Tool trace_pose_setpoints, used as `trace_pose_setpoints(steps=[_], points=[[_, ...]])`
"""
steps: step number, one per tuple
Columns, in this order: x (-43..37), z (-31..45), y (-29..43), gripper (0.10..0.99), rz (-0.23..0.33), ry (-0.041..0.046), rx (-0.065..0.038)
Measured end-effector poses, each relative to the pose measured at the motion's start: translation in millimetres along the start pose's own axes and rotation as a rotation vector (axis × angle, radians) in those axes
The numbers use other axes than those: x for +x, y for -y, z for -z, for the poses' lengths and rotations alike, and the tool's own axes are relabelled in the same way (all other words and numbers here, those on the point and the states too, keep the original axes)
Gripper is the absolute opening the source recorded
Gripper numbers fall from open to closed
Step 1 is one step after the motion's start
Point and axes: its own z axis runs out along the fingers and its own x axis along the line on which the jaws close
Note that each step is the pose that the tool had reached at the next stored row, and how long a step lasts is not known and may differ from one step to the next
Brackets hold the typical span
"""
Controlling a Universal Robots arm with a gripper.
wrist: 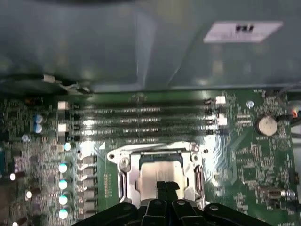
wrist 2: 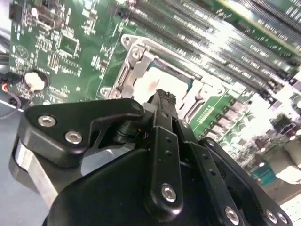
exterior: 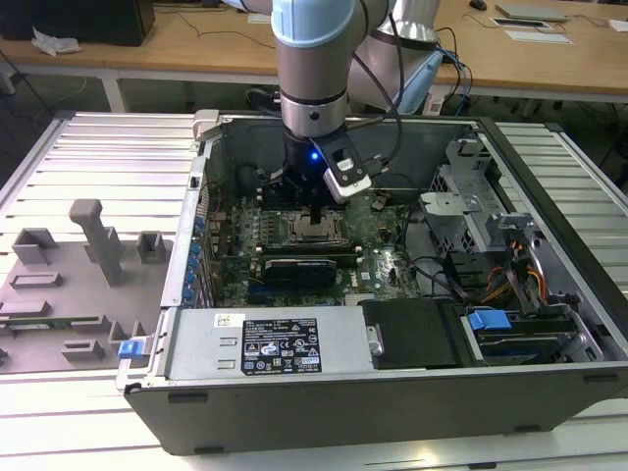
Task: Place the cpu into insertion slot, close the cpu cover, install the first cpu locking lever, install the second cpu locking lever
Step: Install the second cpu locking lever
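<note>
Inside the open computer case, my gripper (exterior: 314, 210) hangs straight down over the insertion slot (exterior: 316, 233) on the green motherboard. In both wrist views its black fingers are pressed together with nothing between them, the tips (wrist: 165, 185) (wrist 2: 162, 95) just above the socket's middle. The cpu (wrist: 157, 170) (wrist 2: 153, 85) lies flat in the slot, its pale metal top showing. The silver cpu cover (wrist: 123, 162) (wrist 2: 136, 63) frames the chip and looks laid down around it. I cannot make out how the locking levers stand.
Long memory slots (wrist: 141, 122) run beside the socket, and a round coin battery (wrist: 266, 125) sits further off. A black expansion card (exterior: 299, 267), the power supply box (exterior: 265, 343) and drive cage (exterior: 461, 211) crowd the case. A grey fixture tray (exterior: 69, 285) lies at the exterior view's left.
</note>
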Motion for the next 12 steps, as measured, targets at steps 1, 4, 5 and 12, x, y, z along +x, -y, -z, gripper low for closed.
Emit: trace_pose_setpoints(steps=[1, 4, 5, 12], points=[[-0.2, 1.3, -0.2, 0.106, 0.000, 0.0001, 0.001], [-0.4, 3.1, -0.6, 0.106, 0.000, 0.0004, 0.003], [-0.4, 3.1, -0.5, 0.106, 0.000, 0.0004, 0.003], [-0.4, 3.2, -0.5, 0.106, 0.001, 0.0003, 0.004]])
